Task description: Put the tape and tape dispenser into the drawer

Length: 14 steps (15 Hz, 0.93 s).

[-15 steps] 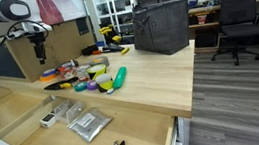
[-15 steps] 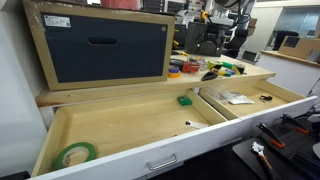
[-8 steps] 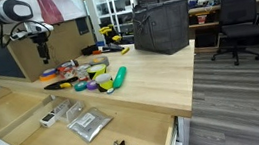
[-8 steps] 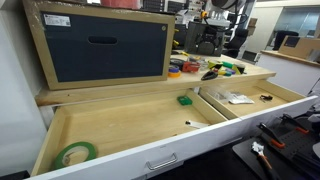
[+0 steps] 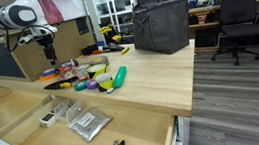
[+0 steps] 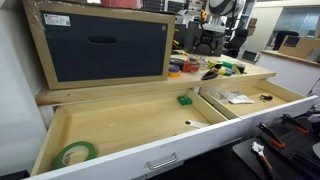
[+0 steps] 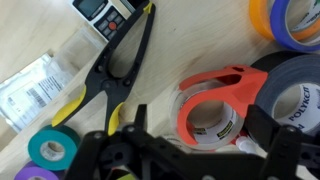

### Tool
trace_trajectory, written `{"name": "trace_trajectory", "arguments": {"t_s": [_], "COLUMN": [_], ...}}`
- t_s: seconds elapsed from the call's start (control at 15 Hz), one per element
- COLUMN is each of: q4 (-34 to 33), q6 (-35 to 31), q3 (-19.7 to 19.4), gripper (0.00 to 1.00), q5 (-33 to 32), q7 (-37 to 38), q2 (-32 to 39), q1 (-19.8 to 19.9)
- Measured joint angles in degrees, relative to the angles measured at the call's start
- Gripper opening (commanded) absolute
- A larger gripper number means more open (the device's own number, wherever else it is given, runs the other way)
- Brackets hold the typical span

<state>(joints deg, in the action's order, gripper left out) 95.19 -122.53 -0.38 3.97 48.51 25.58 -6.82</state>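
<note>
Gripper (image 7: 190, 140) jaws were wide open, empty, hovering above the red tape dispenser (image 7: 213, 100); drawer (image 5: 147, 131) open, near side.

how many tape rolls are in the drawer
1: a green roll lying flat near the front corner of the drawer's big compartment; the front wall may hide others.

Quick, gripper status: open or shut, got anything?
Gripper: open, holding nothing, poised over the red tape dispenser.

Bright even indoor light; soft shadows; wrist view foreground blurred.
</note>
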Motion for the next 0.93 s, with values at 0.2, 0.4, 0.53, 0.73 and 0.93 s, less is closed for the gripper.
{"name": "trace_trajectory", "arguments": {"t_s": [0.2,0.4,0.53,0.73,0.93], "q4": [0.0,0.0,0.0,0.0,0.0], "q6": [-3.1,-3.1,-3.1,-3.1,-3.1], "q3": [-0.7,-0.7,-0.7,-0.7,-0.7], "gripper": [1.0,1.0,1.0,1.0,1.0], "q5": [-1.4,-1.4,-1.4,-1.4,-1.4], "q7": [1.5,1.5,1.5,1.5,1.6], "q2": [1.5,1.9,1.9,1.9,2.3], "q1": [-0.5,-0.5,-0.5,-0.6,-1.5]}}
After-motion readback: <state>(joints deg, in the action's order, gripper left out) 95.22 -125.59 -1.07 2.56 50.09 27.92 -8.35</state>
